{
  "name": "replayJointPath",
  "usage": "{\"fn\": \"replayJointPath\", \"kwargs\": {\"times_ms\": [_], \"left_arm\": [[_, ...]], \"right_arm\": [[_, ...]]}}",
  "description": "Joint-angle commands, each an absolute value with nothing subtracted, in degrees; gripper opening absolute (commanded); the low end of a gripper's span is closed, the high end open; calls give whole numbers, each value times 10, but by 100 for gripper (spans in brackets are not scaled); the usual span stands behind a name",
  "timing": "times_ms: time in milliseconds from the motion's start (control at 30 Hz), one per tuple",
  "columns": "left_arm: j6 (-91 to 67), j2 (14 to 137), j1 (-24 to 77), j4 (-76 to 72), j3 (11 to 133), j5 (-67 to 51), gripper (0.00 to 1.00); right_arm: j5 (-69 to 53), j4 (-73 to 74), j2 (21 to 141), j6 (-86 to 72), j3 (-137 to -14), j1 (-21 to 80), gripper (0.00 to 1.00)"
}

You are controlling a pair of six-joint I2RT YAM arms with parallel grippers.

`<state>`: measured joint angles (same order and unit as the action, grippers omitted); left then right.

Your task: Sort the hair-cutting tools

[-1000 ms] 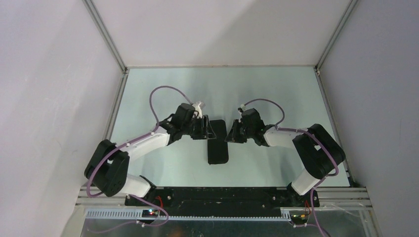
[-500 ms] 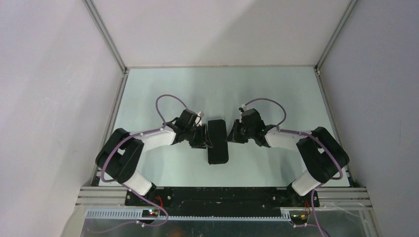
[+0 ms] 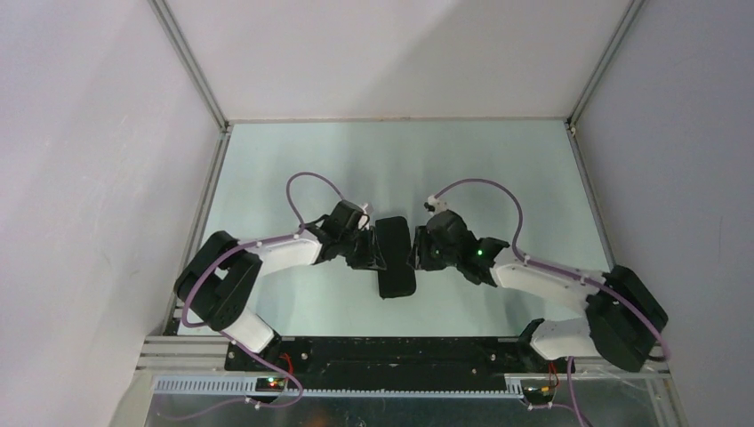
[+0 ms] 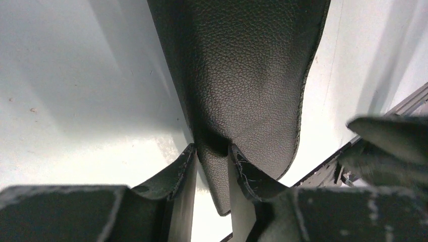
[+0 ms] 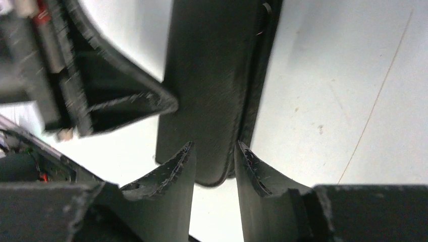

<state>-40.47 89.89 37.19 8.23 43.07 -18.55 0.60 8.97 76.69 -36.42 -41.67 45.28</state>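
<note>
To my left, the bench (image 3: pixel 267 160) lies bare out to the left rail (image 3: pixel 209 187), so that side has room to swing into. My left arm (image 3: pixel 267 253) reaches in low toward the middle. Its jaws are nearly closed on a puckered fold of the black pouch (image 3: pixel 394 258), with the grained leather bunched between the two fingers (image 4: pixel 176 174).

The pouch lies lengthwise at the centre of the bench, between my two wrists. I can see none of the hair-cutting tools in any view: no scissors, comb or clips. I judge they are inside the pouch, so the step in hand is opening or emptying it, and the sorting itself has not begun.

My right jaws stand a narrow gap apart over the pouch's near end, one finger (image 5: pixel 174 171) on each side of it. I cannot tell whether they grip it or only straddle it.

The next move calls for one side to hold the pouch down while the other draws the flap away. It must go slowly, because my two wrists sit just beside each other and could clash. There is open bench beyond the pouch toward the back wall, and more on my right out to the right rail (image 3: pixel 591 187). The near edge by my bases is tight.
</note>
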Motion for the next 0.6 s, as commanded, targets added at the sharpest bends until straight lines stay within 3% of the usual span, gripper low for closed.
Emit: {"fn": "replayJointPath", "kwargs": {"times_ms": [0, 300, 567], "left_arm": [[-422, 898, 397, 113, 440, -136, 32], [-508, 903, 424, 145, 467, -56, 33], [-540, 940, 453, 202, 538, -15, 35]], "right_arm": [[135, 156, 701, -343, -417, 520, 40], [149, 122, 692, -313, -386, 661, 43], [139, 64, 722, -271, -365, 713, 43]]}}
